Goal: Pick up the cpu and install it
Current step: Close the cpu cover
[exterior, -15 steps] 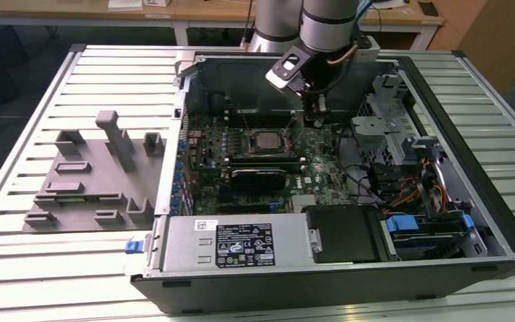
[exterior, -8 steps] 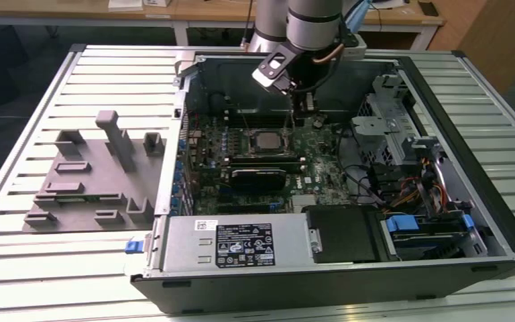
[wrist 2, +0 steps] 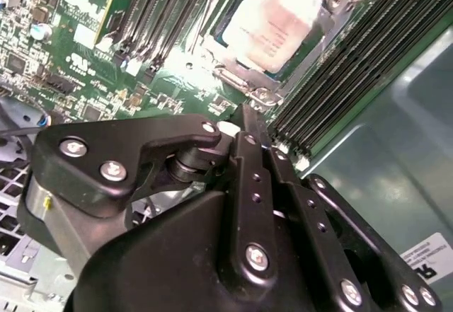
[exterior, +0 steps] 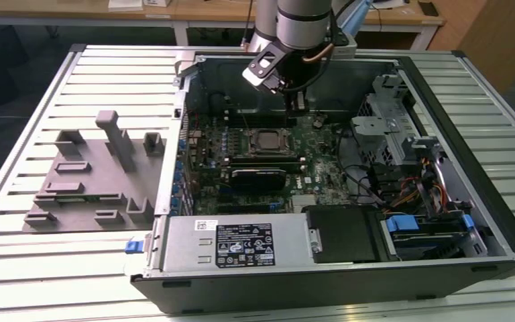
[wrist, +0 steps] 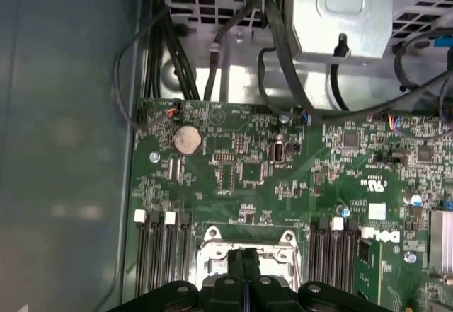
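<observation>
Item 1, gripper [exterior: 295, 102]: You see it hanging inside the open case [exterior: 418, 74], low over the board [exterior: 320, 134] and just beside the socket [exterior: 267, 141]. In both wrist views its two fingers [wrist: 236, 266] are pressed flat together with nothing between them, so it carries no load. It looks like a hand that has let go of its part.

Item 2, cpu [wrist 2: 272, 22]: It lies flat in the socket with its pale shiny top up and the metal frame [wrist 2: 333, 4] along its edges. The memory slots [wrist 2: 340, 78] run on either side. Judge it as set in place. You cannot tell whether the frame is latched down.

Item 3, case: It lies on its side on the slatted table [exterior: 25, 268] with its open face up, which gives the arm a straight reach to the board from above.

Item 4, tray [exterior: 88, 181]: This grey moulded tray sits on the table at the exterior view's left, beside the case and well apart from the gripper. Its pockets and posts look made to hold parts at fixed spots for picking.
</observation>
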Available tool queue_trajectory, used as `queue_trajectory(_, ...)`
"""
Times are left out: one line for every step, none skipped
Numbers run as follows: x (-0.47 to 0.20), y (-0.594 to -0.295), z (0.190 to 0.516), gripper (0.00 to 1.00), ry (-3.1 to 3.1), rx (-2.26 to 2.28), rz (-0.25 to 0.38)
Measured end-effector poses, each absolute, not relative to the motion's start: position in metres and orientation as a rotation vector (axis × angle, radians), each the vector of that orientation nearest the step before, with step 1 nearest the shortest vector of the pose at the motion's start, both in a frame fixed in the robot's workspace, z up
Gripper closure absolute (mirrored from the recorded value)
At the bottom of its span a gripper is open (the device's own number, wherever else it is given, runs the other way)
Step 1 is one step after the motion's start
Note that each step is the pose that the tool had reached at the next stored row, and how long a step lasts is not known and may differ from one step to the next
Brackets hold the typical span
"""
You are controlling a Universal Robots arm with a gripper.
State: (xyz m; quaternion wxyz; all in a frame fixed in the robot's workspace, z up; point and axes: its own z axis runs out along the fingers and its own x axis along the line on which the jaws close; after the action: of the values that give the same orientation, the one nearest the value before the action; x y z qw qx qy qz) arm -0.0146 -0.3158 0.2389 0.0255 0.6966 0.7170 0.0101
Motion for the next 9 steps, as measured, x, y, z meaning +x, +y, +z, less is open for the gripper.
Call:
queue_trajectory(-0.0146, -0.3158, 0.2389, 0.89, 2.217, 2.153, 0.031)
queue_trajectory(-0.0146, -0.3158, 0.2389, 0.89, 2.217, 2.153, 0.031)
queue_trajectory(-0.0147, -0.3158, 0.2389, 0.89, 2.217, 2.154, 0.031)
queue_trajectory(-0.0147, -0.3158, 0.2389, 0.89, 2.217, 2.154, 0.031)
queue_trajectory(-0.0146, -0.3157, 0.2387, 0.89, 2.22, 2.157, 0.025)
queue_trajectory(-0.0143, -0.3157, 0.2385, 0.89, 2.228, 2.164, 0.008)
queue_trajectory(-0.0142, -0.3157, 0.2383, 0.89, 2.235, 2.171, -0.006)
queue_trajectory(-0.0141, -0.3158, 0.2381, 0.89, 2.239, 2.175, -0.016)
queue_trajectory(-0.0141, -0.3158, 0.2381, 0.89, 2.242, 2.178, -0.022)
